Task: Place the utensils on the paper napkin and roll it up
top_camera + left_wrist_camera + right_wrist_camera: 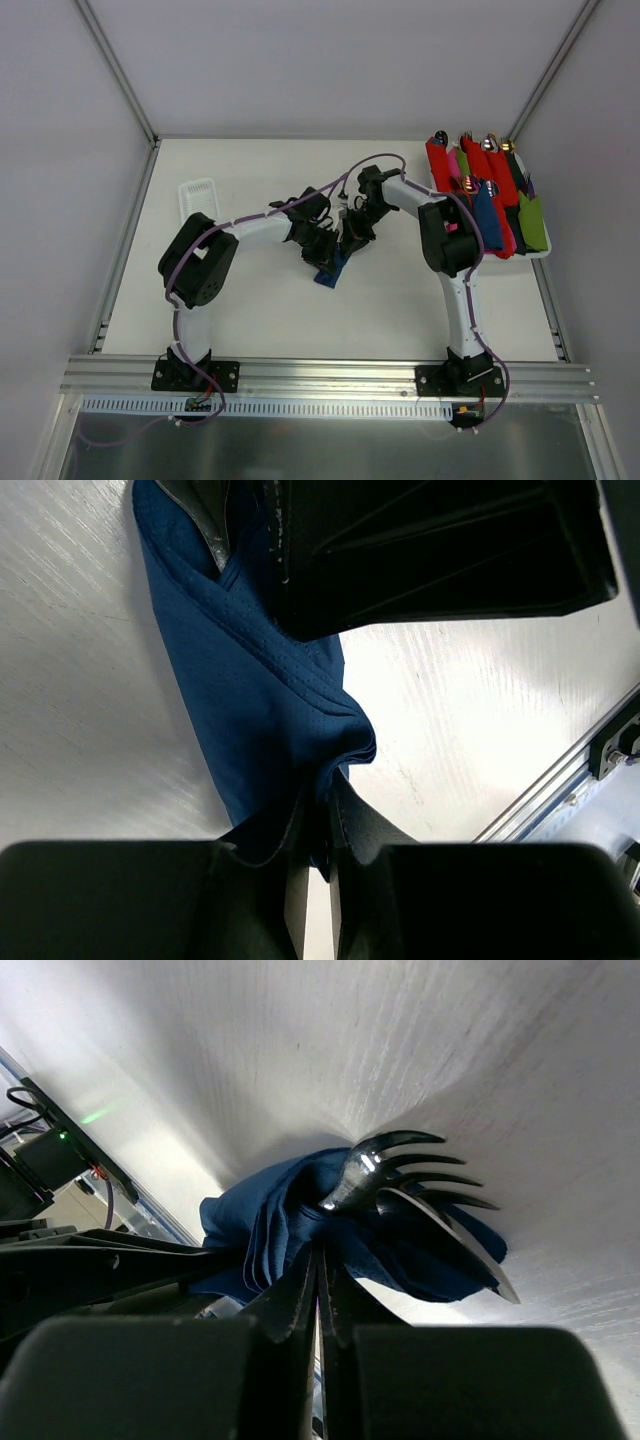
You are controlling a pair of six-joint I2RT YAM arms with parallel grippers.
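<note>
The table is white, walled on three sides, with a metal rail along its near edge where both arm bases are bolted. At the far right stands a white tray packed with rolled napkins, red, pink, green and blue, several showing shiny utensil tips at their far ends. A small white basket sits at the far left, well apart from the work. Both arms reach in to mid-table and meet there, so from above their wrists and cables cover most of the napkin; only its near dark blue corner shows below them. The napkin lies roughly at the table's centre, between the two grippers, well apart from tray and basket. The left gripper has its fingers drawn narrow and pinches a fold at one end of the napkin. The right gripper has its fingers pressed together at the bunched folds of the other end, just under the fork. The napkin is navy, finely dimpled, loosely gathered into a rumpled bundle rather than a tight roll, and creased where the fingers bite. The fork's shiny tines stick out of the bundle's end, curving upward. A second utensil lies just beside them, flat, silver and seen edge on; its kind cannot be told. Handles are hidden inside the folds.
</note>
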